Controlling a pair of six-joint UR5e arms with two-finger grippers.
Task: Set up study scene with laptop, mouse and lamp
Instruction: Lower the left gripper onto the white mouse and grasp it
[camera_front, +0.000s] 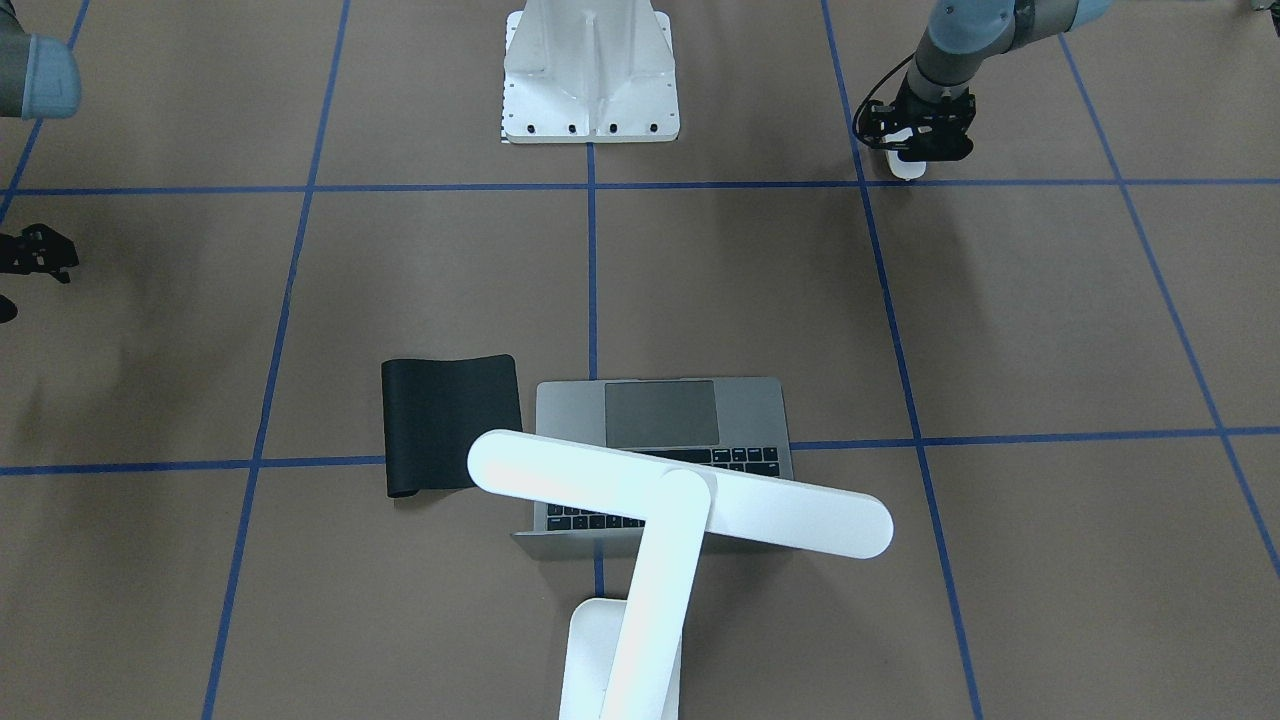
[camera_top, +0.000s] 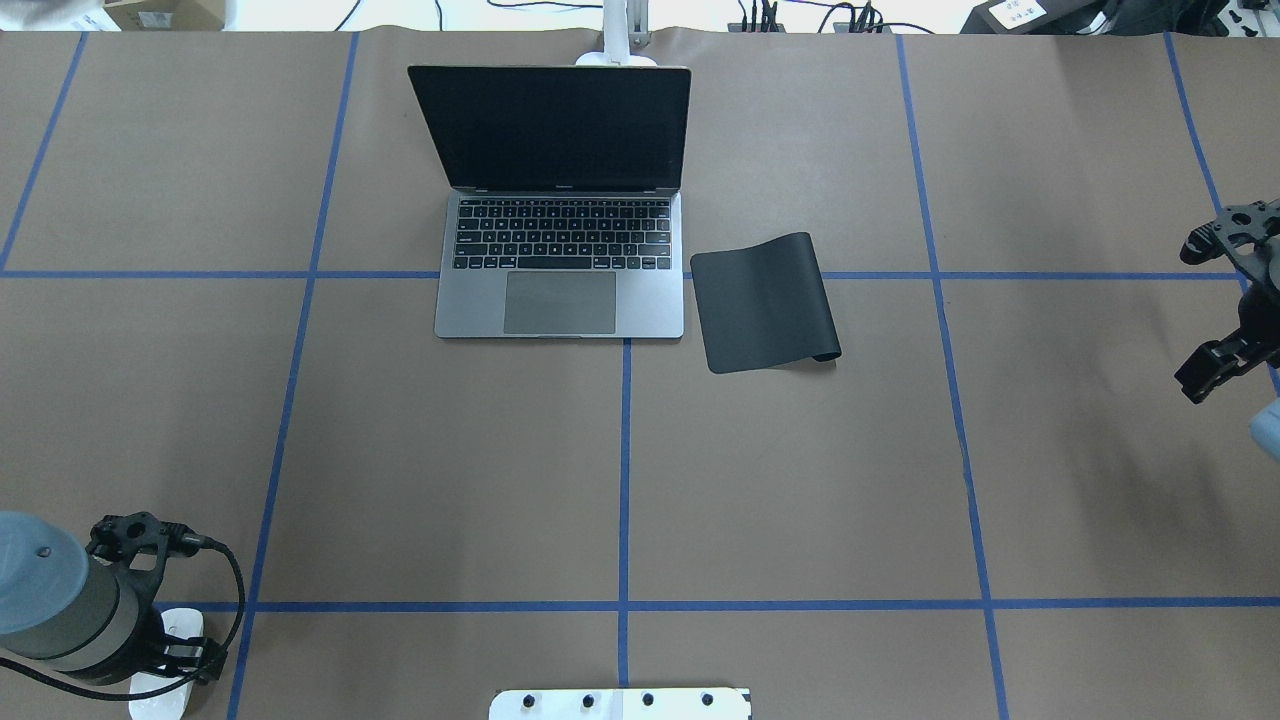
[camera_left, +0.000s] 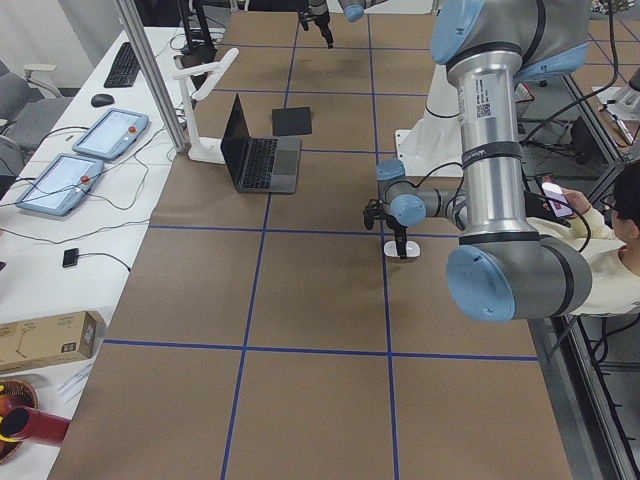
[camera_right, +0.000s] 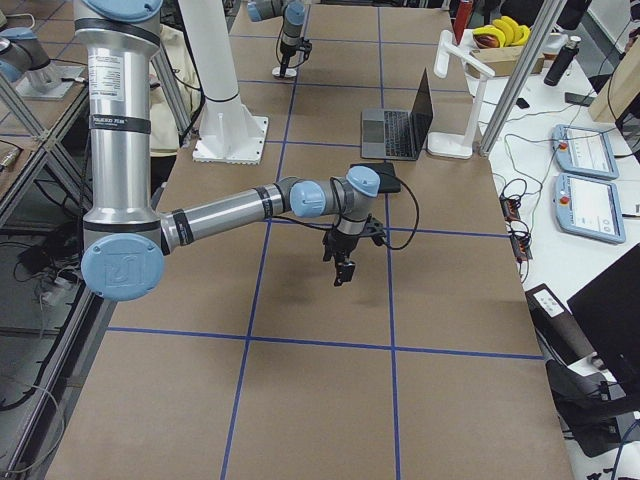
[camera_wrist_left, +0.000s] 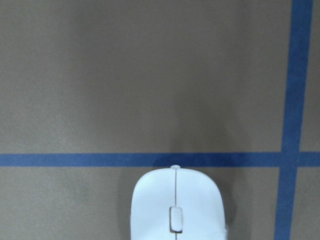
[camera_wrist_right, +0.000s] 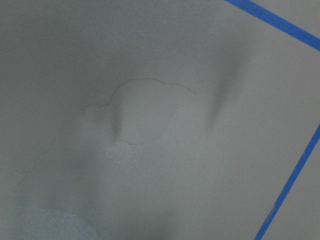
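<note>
The laptop (camera_top: 560, 300) is set open at the far side of the table (camera_top: 800, 480). The lamp (camera_front: 680, 495) is placed behind it so that the long head is behind the screen, probably to give light. A black mat (camera_top: 765, 300) is laid just beside the laptop, on the robot's right, and seems to be meant for the mouse (camera_wrist_left: 175, 205). The mouse is found well apart from the mat, at the near left corner, next to a blue tape line. The left gripper (camera_front: 912, 140) is held low, directly over the mouse, presumably for a grasp. Whether it is clamped on the mouse cannot be told. The right gripper (camera_top: 1200, 312) is kept empty at the side, fingers apart, so that the way is not blocked.
</note>
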